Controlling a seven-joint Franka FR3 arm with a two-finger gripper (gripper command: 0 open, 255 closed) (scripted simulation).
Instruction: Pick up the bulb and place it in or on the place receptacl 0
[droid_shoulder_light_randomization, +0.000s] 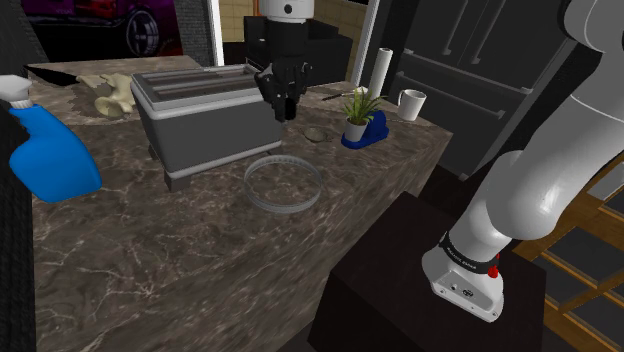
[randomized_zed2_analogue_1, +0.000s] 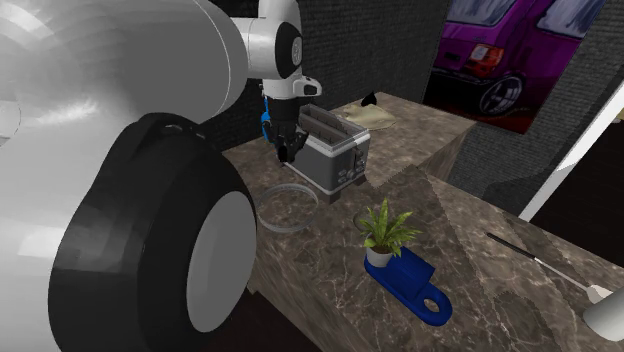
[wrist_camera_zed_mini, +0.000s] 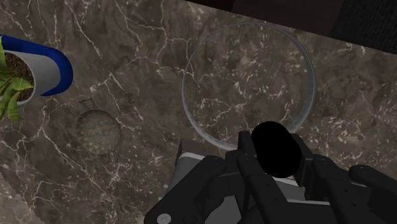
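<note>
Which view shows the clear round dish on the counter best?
The wrist view: it looks down into the clear dish, nearly all its rim showing. The shoulder view shows it obliquely beside the toaster; the second exterior view, farther off.

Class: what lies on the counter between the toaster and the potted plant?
In the shoulder view, one small round flat thing lies on the counter between toaster and potted plant.

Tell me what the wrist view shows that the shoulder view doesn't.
Wrist view, not shoulder: a black bulb clasped between the fingers of the gripper. Shoulder view, not wrist: the blue spray bottle, the white mug and the white roll. Both: the clear round bowl, the potted plant and the small round disc on the marble counter.
</note>
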